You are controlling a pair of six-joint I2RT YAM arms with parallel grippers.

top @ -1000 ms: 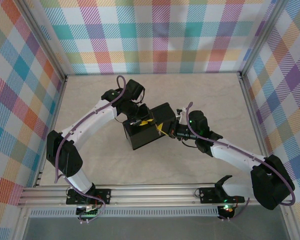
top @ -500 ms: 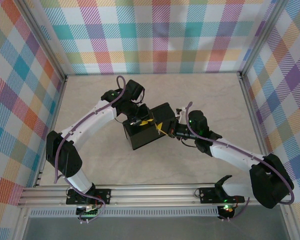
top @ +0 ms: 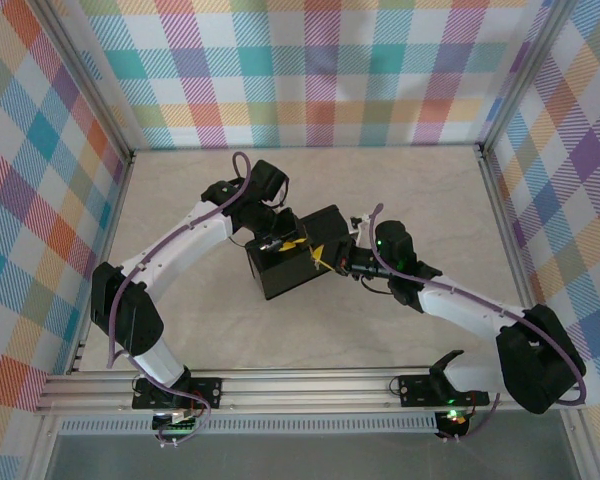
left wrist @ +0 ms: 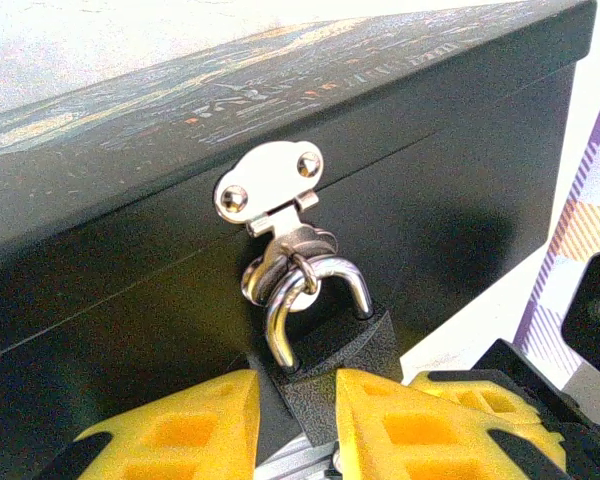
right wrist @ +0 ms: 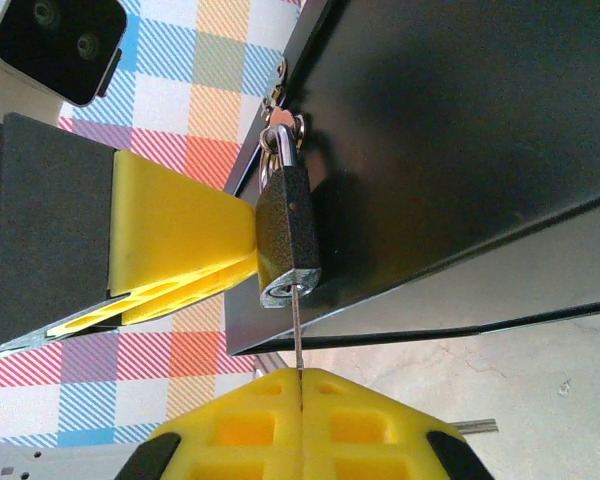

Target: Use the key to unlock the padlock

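- The key (right wrist: 298, 335), pinched edge-on in the closed right pincer (right wrist: 300, 385), has its tip at the padlock (right wrist: 287, 235) keyway; an off-axis twist could bend the thin blade or make it slip.
- The left pincer (left wrist: 295, 405) clamps the padlock body; a weak hold would let it swing on the hasp (left wrist: 270, 185).
- The padlock hangs at the black box (left wrist: 450, 190) front: dark speckled body, bright shackle closed.

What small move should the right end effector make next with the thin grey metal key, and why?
Probably ease the right end effector straight towards the small dark padlock, seating the thin grey metal key deeper. Its tip sits at the lock's underside with bare blade showing, the silvery shackle looks closed, and the left end effector grips the body.
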